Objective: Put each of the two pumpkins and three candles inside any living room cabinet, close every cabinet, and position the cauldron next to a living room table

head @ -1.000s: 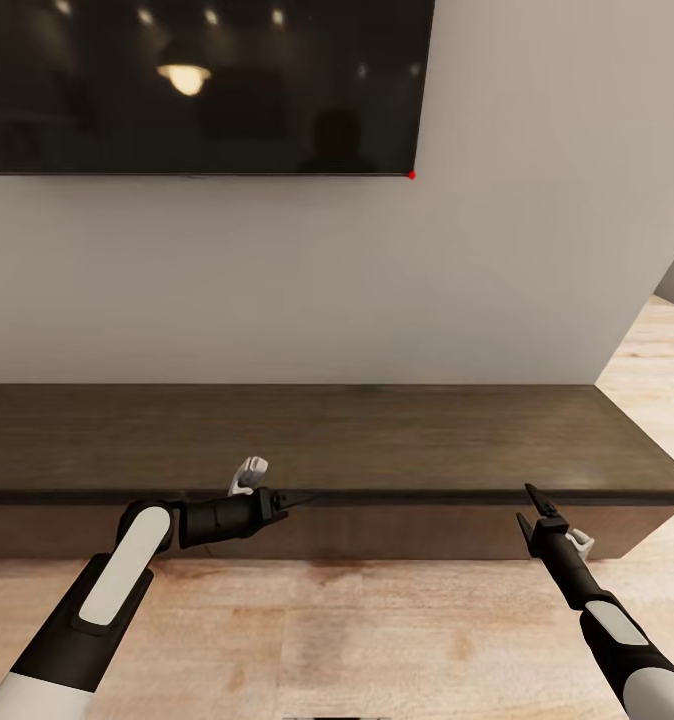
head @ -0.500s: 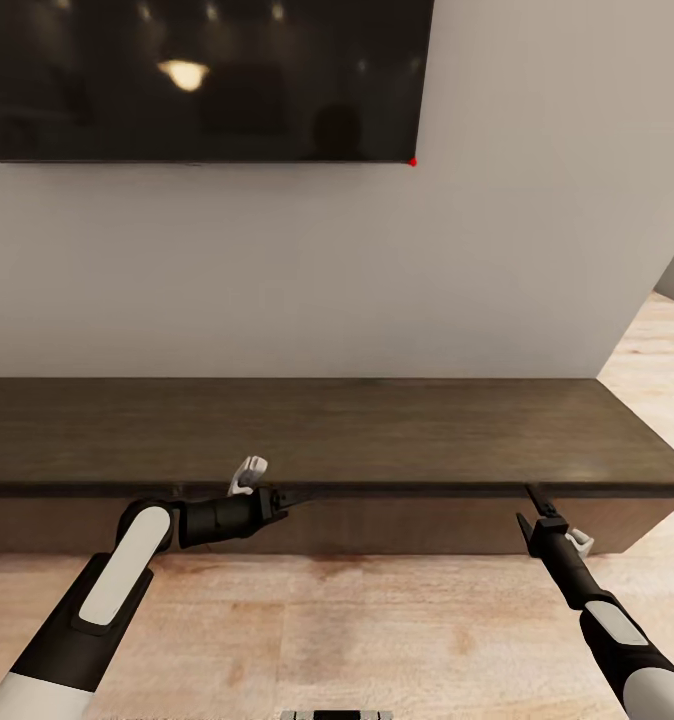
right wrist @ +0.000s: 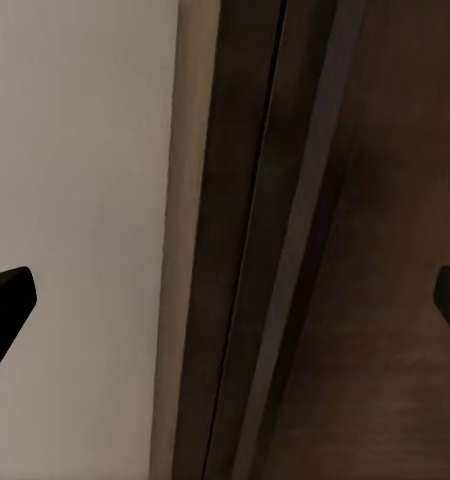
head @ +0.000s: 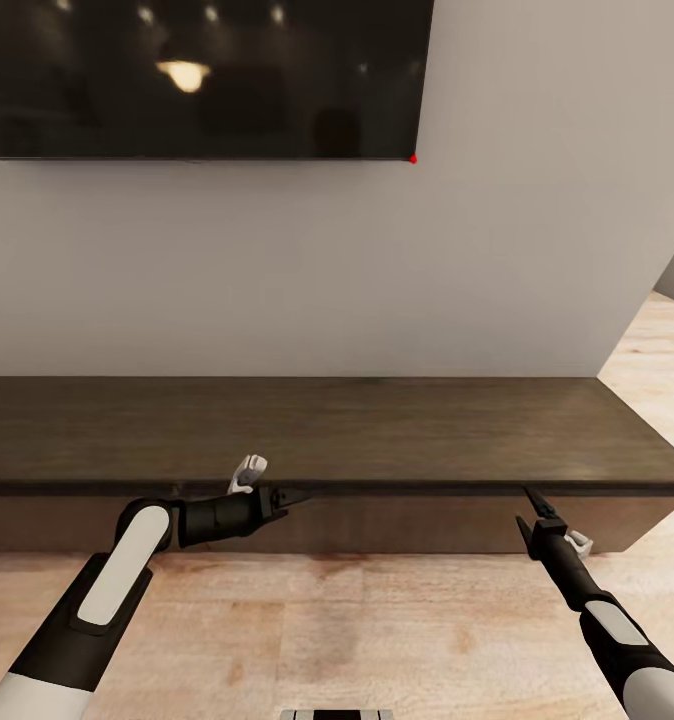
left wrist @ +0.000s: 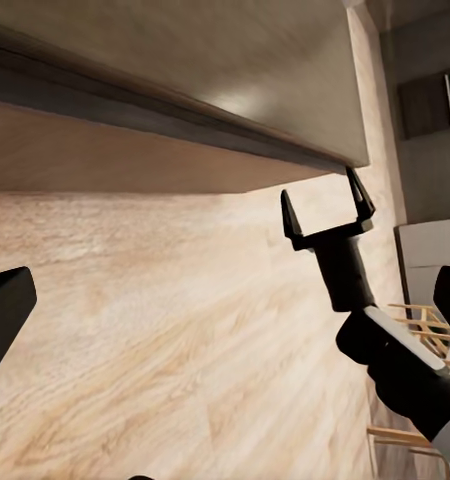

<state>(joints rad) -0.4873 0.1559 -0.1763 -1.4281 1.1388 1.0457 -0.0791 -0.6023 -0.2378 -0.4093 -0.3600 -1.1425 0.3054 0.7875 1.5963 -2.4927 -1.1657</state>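
Your left gripper (head: 299, 497) and right gripper (head: 530, 506) both sit spread apart and empty, tips just under the front edge of the cabinet (head: 327, 430) against the wall, fronts shut.

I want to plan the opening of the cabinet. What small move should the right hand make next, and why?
Probably ease the open right hand up to the cabinet top's front edge: its fingertips sit just below that lip, the fronts look shut, and no handle shows.
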